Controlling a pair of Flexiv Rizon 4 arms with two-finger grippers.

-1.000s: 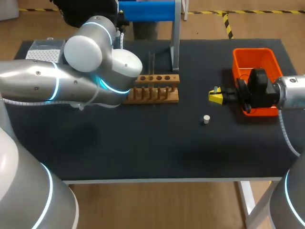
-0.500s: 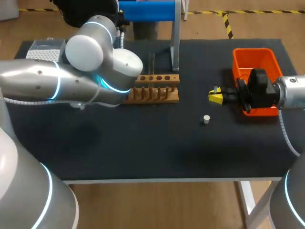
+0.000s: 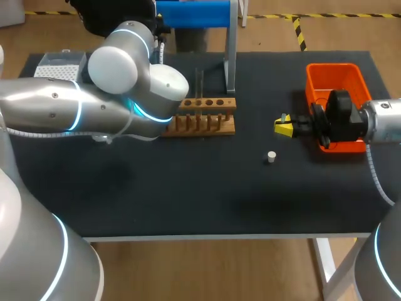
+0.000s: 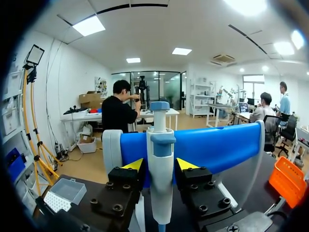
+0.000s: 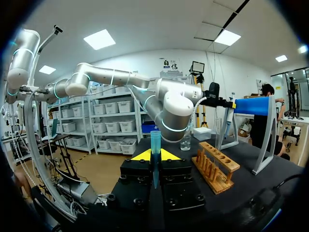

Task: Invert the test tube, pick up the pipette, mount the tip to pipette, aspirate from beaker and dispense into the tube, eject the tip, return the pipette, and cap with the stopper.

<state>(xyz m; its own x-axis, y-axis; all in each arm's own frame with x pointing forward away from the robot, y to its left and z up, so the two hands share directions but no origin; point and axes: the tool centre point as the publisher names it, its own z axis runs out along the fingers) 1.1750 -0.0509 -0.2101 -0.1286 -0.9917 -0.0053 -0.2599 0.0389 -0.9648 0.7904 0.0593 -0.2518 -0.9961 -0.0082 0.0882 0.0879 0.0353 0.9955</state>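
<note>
Table: black top (image 3: 188, 200), with a wooden rack (image 3: 202, 117) at the back middle, a tip box (image 3: 59, 66) in the far back-left corner and an orange bin (image 3: 335, 70) on the right. A white stopper (image 3: 270, 157) lies loose in front of the rack, off to its right.
Pipette: there it is (image 4: 161, 193), hanging upright on the blue stand (image 4: 217, 145) at the table's back edge.
Pipette handling: my read is light, stiff plastic with smooth sides. The thick white body below the blue collar is the place to take it, gripped squarely so it cannot swing.
Left gripper: sits (image 4: 160, 165) right astride that white body. Whether it has clamped on or only flanks it, I cannot tell.
Left arm: comes in (image 3: 94, 113) from the left, elbow bulked over the back-left of the table, wrist reaching level towards the stand.
Test tube: a clear, bluish tube (image 5: 155, 142), standing upright in the other arm's grasp.
Test tube handling: likely thin-walled, slick and breakable, so a gentle pinch at mid-body suits it.
Right gripper: closed on the tube from both sides (image 5: 155, 155), hanging just beside the orange bin and pointing towards the table's middle.
Beaker: holding clear liquid (image 5: 186, 142), well ahead of the right gripper, near the rack.
</note>
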